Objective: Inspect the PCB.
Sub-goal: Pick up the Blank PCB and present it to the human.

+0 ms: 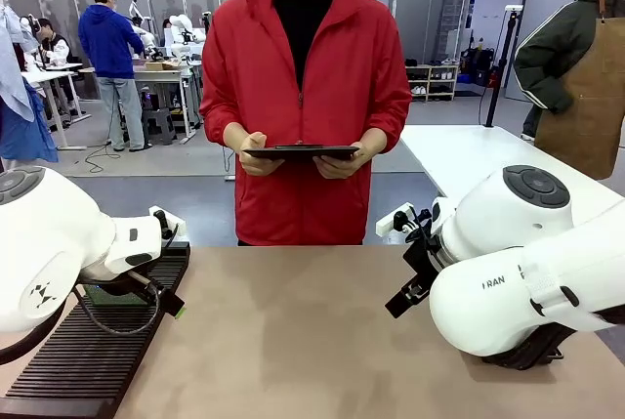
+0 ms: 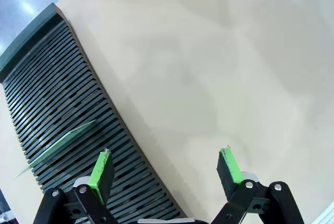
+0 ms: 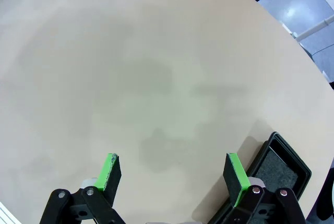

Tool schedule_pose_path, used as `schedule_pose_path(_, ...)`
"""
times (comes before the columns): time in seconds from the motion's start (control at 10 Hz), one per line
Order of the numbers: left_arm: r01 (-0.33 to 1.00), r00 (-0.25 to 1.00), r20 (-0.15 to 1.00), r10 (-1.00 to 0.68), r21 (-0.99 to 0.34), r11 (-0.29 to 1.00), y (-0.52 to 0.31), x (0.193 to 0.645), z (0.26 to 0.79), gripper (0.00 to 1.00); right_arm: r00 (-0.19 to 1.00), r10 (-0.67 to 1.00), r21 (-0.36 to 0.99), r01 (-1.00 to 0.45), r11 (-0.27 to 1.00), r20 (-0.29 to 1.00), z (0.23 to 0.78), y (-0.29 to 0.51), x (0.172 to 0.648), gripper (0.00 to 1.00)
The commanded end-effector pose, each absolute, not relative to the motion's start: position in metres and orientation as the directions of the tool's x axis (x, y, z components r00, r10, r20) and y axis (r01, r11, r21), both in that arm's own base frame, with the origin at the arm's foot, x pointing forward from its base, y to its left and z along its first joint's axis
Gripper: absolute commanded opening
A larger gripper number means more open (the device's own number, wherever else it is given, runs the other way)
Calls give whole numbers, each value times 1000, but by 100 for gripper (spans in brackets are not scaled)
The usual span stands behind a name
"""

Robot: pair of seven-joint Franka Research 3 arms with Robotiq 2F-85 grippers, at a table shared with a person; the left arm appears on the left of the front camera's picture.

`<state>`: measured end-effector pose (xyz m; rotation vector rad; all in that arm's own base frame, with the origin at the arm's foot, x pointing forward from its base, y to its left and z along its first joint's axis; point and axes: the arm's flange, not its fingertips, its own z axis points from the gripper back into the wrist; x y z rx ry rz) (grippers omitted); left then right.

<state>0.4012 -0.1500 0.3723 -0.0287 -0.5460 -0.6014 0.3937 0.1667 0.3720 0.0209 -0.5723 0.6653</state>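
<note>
The two rounded, glossy white arms are looming nearest, the left arm [image 1: 49, 243] and the right arm [image 1: 518, 272]. Between them the smooth, matte beige worktop [image 1: 293, 341] is lying flat. A black ribbed rack [image 1: 98, 360] of narrow slots is sitting at its left edge. A shallow black tray [image 3: 276, 169] with a grainy grey lining is resting just beside the right claw [image 3: 173, 173]. The person is holding a thin dark tablet [image 1: 301, 152] level. The PCB [image 2: 65, 141], a thin green board seen almost edge-on, is standing tilted in a rack slot, near the left claw [image 2: 166, 166]. Both claws are gaping wide, gripping nothing.
</note>
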Motion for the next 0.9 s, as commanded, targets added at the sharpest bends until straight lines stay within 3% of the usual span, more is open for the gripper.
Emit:
schedule_pose_path(0.0,544,688,496,-530,130,829,-150,401,372,100,640,576,-159,-588,793,509,372,167,394,100)
schedule_pose_path(0.1,545,688,496,-530,130,828,-150,401,372,100,639,577,-160,-589,792,508,372,167,394,100)
schedule_pose_path(0.2,572,674,525,-519,74,817,-151,399,406,100,652,554,-109,-592,798,518,400,165,387,100)
schedule_pose_path(0.5,611,728,511,-458,-179,771,-124,387,464,100,734,435,113,-565,817,521,456,134,376,100)
schedule_pose_path(0.8,600,777,526,-346,-452,660,-85,366,501,100,834,244,460,-490,740,496,481,88,367,100)
